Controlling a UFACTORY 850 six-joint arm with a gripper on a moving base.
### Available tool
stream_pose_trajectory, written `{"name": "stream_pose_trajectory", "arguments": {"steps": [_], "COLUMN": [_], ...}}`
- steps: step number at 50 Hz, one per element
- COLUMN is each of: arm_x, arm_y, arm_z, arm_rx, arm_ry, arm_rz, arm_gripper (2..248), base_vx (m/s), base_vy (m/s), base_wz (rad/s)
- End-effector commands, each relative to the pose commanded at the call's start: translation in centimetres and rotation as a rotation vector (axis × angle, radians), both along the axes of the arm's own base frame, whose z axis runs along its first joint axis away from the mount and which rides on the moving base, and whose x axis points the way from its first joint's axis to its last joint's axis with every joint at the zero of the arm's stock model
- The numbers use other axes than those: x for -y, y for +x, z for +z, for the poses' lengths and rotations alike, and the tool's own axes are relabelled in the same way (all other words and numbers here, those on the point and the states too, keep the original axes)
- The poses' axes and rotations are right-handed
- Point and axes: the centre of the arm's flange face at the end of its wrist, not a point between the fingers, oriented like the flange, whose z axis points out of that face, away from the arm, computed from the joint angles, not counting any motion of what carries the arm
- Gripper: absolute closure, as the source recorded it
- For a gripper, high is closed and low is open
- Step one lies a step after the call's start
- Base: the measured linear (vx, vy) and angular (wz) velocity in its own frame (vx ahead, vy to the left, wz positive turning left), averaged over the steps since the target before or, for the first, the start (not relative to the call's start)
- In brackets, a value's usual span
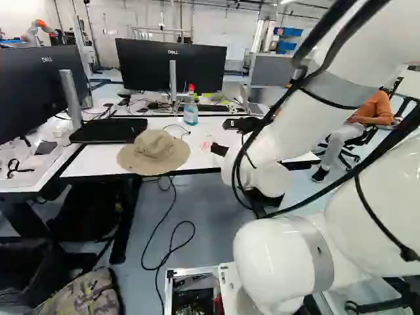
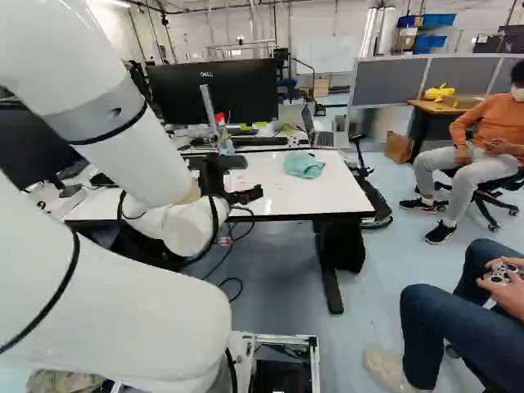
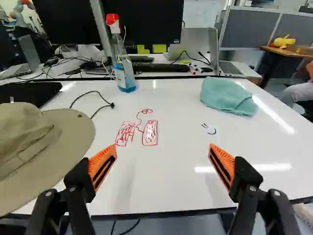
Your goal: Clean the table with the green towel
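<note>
- Near the upper right of the middle in the right base view, the green towel [image 2: 304, 164] lies in a soft heap on the white surface [image 2: 323, 193].
- The step now looks to be getting the towel. The pincer [image 3: 163, 149] is wide apart with nothing in it, so it should slide over toward the towel, past the blue marks [image 3: 209, 129].
- It is best to tip down, put one finger on each side of the heap's thick middle, then squeeze. A pinch of just the edge could slip out.
- After that, it should press softly and rub the red drawing [image 3: 138, 133] and the blue marks. The hat [image 3: 39, 142] and the spray bottle [image 3: 123, 71] could get bumped.
- At the right of the left base view, the arm [image 1: 295, 125] is bent, its wrist low by the near edge, pointing ahead.
</note>
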Motion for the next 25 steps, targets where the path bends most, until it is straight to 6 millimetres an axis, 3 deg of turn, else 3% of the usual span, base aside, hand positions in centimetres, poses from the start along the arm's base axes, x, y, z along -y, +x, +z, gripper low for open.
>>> {"name": "stream_pose_trajectory", "arguments": {"steps": [25], "arm_x": [0.00], "arm_y": [0.13], "arm_z": [0.02], "arm_rx": [-0.001], "arm_ry": [0.000], "arm_rz": [0.000], "arm_gripper": [3], "base_vx": [0.000], "base_vy": [0.000], "base_wz": [0.000]}}
